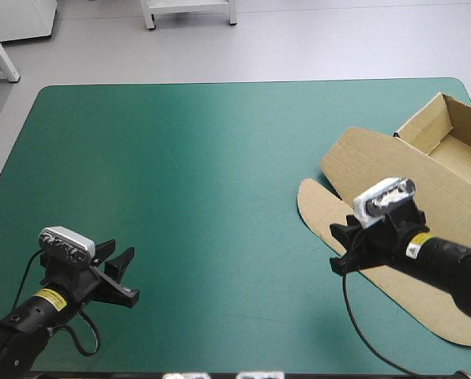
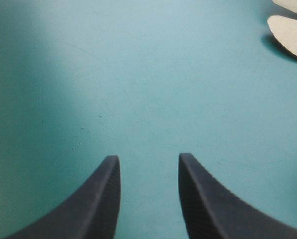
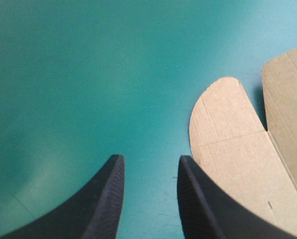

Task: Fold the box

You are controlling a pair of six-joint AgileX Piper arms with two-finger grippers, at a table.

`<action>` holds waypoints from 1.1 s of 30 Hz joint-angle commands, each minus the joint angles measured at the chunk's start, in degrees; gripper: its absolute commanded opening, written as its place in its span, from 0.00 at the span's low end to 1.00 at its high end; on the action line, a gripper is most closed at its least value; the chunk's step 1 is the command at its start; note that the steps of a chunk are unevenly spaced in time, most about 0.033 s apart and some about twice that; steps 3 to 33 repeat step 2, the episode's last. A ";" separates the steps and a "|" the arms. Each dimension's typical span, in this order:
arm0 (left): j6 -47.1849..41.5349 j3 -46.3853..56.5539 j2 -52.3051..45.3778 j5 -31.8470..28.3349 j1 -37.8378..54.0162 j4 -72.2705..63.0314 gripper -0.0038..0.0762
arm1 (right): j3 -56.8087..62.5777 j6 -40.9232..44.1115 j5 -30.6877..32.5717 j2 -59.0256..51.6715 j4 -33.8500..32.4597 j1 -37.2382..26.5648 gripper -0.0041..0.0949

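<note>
Spreading across most of the high view, a table with a teal-green cover point(image 1: 204, 197) is seen bare over its left and middle. A box of cut brown board point(image 1: 378, 162) is found at the table's right side. Its far part has been raised into an open tray point(image 1: 449, 138) near the far right corner. Its broad lid panel point(image 1: 425, 300) is laid flat toward the near right edge.

The right gripper point(image 1: 340, 249), two broad black fin-shaped fingers, is held well above the left margin of that flat panel. In its own view the right gripper point(image 3: 149, 158) is shown parted by a modest gap with nothing between the fingers. The gap is placed over bare cover, just beside the board. The left gripper point(image 1: 126, 276) is kept at the near left, well apart from the box. It is likewise seen parted and empty point(image 2: 148, 158).

A small rounded flap of brown board point(image 3: 223, 114) is seen ahead of the right gripper, flat on the cover, with a crease across its base.

Taking up this flap is judged to be the step in hand. One finger would best be slid under the flap's edge, so that board, not cover, is pinched. The fold should then be turned about the crease. Because light board may skid on the smooth cover, the panel would be well steadied by the left gripper.
</note>
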 commanded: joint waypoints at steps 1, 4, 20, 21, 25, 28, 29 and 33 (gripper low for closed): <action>0.02 -0.25 -0.01 -5.00 -0.44 -1.76 0.39 | 7.49 -0.68 -10.72 -5.57 1.42 0.83 0.38; 0.02 0.25 -0.01 -4.90 -0.44 -2.30 0.39 | 9.70 -0.68 -11.62 -6.67 1.57 0.83 0.38; 0.02 0.25 -0.01 -4.90 -0.44 -2.30 0.39 | 9.70 -0.68 -11.62 -6.67 1.57 0.83 0.38; 0.02 0.25 -0.01 -4.90 -0.44 -2.30 0.39 | 9.70 -0.68 -11.62 -6.67 1.57 0.83 0.38; 0.02 0.25 -0.01 -4.90 -0.44 -2.30 0.39 | 9.70 -0.68 -11.62 -6.67 1.57 0.83 0.38; 0.02 0.25 -0.01 -4.90 -0.44 -2.30 0.39 | 9.70 -0.68 -11.62 -6.67 1.57 0.83 0.38; 0.02 0.25 -0.01 -4.90 -0.44 -2.30 0.39 | 9.70 -0.68 -11.62 -6.67 1.57 0.83 0.38; 0.02 0.25 -0.01 -4.90 -0.44 -2.30 0.39 | 9.70 -0.68 -11.62 -6.67 1.57 0.83 0.38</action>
